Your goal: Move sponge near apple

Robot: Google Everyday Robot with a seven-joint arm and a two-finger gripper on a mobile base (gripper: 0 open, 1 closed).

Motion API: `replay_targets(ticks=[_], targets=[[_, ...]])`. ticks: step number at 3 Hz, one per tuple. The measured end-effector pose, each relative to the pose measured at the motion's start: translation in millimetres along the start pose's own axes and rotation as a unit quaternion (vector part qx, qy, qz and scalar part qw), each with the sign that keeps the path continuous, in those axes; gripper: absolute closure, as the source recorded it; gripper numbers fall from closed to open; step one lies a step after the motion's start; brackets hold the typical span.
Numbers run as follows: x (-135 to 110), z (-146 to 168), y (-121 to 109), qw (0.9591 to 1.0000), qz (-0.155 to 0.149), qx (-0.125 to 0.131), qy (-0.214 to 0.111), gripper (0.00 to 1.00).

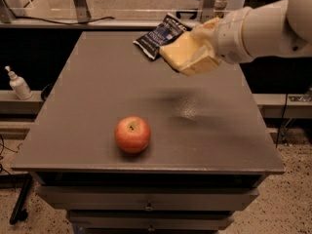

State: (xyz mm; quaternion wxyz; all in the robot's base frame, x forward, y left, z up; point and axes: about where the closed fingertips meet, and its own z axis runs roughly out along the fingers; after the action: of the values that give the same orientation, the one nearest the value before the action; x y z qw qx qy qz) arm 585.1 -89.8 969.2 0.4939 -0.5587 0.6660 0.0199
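A: Where is the sponge right now?

B: It is in the air over the 1 o'clock part of the table. The gripper reaches in from the 3 o'clock side and is clamped on it. Its shadow falls on the tabletop below, so only the grip supports it.

A: And the apple?

B: It sits near the front edge, about 7 o'clock from the table's centre and well apart from the sponge. The carry has to run toward 7 o'clock.

A: What worries you?

B: First, the hold. Foam is soft, the block looks tilted, and much of it sticks out past the gripper toward 9 o'clock. I judge it could twist or slip out during the sweep and land short.

A: And at the far end?

B: The apple is round and stands close to the front edge. If the descent ends too tight against it, the sponge could nudge it. It might then roll toward 6 o'clock and off the table.

A: What about the dark blue snack bag?

B: It lies at 12 o'clock, just behind the sponge. The path leads away from it, so there is little risk unless the arm swings back.

A: Anything else?

B: Letting go from too high. Light foam bounces and may settle away from the apple.
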Motion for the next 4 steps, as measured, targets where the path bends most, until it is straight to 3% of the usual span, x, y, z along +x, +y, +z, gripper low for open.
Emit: replay_targets(ticks=[1, 4], targets=[[30, -8, 25, 0.9997, 0.008, -0.021, -0.003, 1.0], [50, 11, 126, 0.9913, 0.013, -0.131, -0.01, 1.0]])
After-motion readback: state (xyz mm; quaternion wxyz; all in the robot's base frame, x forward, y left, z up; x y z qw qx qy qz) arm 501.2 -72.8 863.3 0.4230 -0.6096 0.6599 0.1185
